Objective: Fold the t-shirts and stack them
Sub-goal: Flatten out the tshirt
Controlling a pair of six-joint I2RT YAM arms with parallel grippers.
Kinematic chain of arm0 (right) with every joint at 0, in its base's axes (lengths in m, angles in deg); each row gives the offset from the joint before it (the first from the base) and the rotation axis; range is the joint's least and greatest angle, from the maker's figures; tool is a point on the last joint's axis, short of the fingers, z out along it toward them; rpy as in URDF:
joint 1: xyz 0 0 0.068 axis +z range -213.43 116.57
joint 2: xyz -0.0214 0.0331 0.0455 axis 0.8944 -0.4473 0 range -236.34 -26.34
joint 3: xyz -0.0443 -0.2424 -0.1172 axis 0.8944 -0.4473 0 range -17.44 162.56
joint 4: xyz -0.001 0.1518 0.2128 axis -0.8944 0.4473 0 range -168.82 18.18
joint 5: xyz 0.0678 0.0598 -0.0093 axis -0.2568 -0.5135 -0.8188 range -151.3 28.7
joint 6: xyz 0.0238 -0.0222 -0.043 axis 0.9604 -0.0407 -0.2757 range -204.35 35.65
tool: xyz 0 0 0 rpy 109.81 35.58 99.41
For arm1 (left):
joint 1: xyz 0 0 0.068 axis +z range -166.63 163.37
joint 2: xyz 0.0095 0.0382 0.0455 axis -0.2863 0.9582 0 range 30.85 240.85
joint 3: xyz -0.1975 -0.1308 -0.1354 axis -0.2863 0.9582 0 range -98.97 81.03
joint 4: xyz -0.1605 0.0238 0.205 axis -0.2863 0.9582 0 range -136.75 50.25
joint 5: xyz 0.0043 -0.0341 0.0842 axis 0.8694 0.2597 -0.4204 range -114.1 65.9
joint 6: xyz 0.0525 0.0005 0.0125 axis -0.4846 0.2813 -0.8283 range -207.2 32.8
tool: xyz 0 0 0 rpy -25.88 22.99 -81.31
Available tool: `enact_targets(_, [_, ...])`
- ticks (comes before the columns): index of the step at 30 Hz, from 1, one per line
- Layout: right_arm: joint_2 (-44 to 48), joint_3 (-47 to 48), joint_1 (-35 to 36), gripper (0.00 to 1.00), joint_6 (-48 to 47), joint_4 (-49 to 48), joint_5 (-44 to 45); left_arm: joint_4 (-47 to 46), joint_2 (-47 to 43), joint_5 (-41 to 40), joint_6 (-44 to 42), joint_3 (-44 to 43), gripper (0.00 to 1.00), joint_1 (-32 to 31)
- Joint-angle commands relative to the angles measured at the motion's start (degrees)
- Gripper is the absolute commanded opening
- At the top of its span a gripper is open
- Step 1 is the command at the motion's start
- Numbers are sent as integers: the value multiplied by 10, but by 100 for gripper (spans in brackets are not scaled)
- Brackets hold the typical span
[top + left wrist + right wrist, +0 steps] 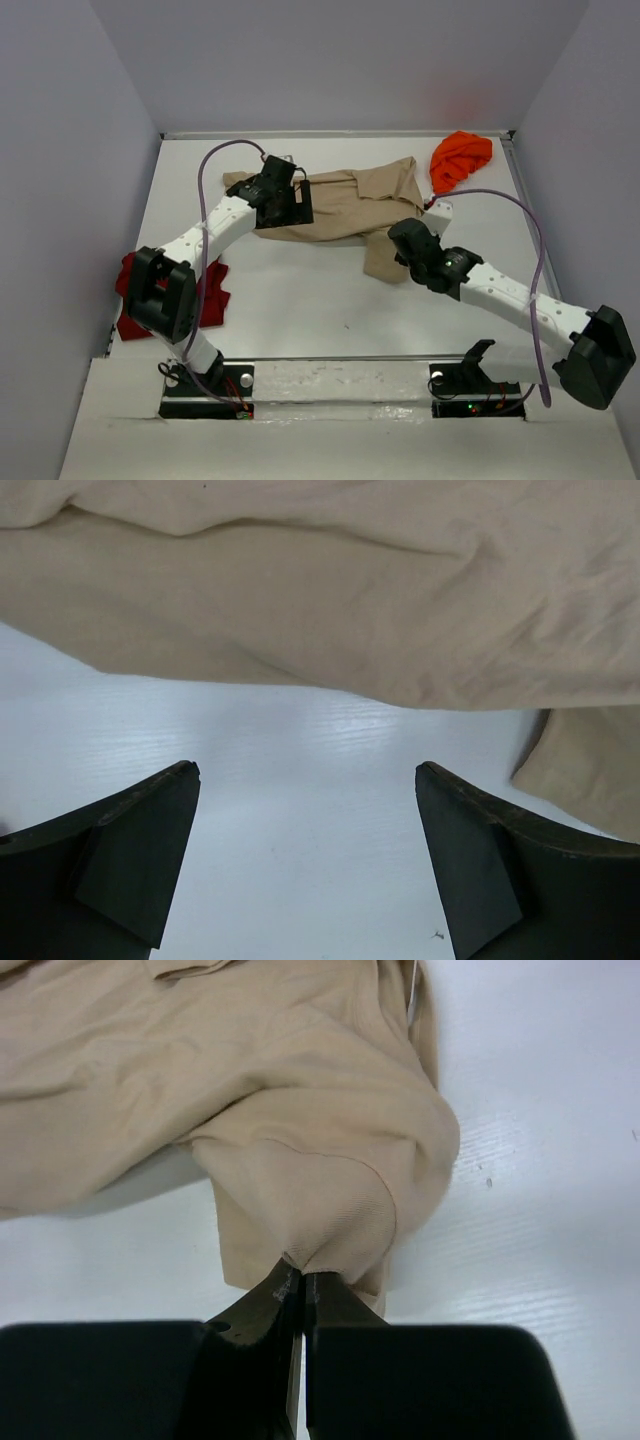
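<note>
The tan t-shirt (pixel 345 205) lies crumpled at the far middle of the table (pixel 300 320), with a hemmed flap trailing toward the near right. The right tool (pixel 302 1280) is clamped tight on a pinch of that flap, and the cloth bunches up from its tips. The left tool (pixel 307 775) hangs at the shirt's left near edge, jaws spread wide and holding nothing, with bare table between them. The dark red t-shirt (pixel 213 298) is heaped at the near left, partly behind the left arm (pixel 215 225). The bright orange t-shirt (pixel 462 160) is bunched in the far right corner.
</note>
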Motion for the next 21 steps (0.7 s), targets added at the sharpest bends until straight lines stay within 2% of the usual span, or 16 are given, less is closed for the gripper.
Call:
enact_targets(1, [36,6,98,0,93,83,165,-18,-53,-25,3,22,99,-10])
enact_targets(3, [29,25,125,0,119,113,187,-18,-59,-27,5,30,99,-16])
enact_targets(4, [15,48,140,0,139,161,215,-18,-66,-30,5,37,99,-22])
enact_targets(6, [-3,73,180,0,218,220,236,-18,-73,-40,8,44,99,-28])
enact_targets(9, [-51,122,217,0,358,348,267,-19,-86,-43,11,52,99,-30])
enact_targets(10, [-83,135,252,0,416,443,280,-19,-89,-44,12,58,99,-29])
enact_targets(11, [-101,150,266,0,540,502,298,-21,-96,-45,12,59,99,-29])
enact_targets(12, [-122,179,278,0,595,553,302,-18,-97,-47,9,59,99,-30])
enact_targets(13, [-153,189,296,0,604,599,310,-18,-99,-51,7,59,99,-29])
enact_targets(21, [-190,237,277,0,575,597,300,-18,-107,-51,7,69,99,-33])
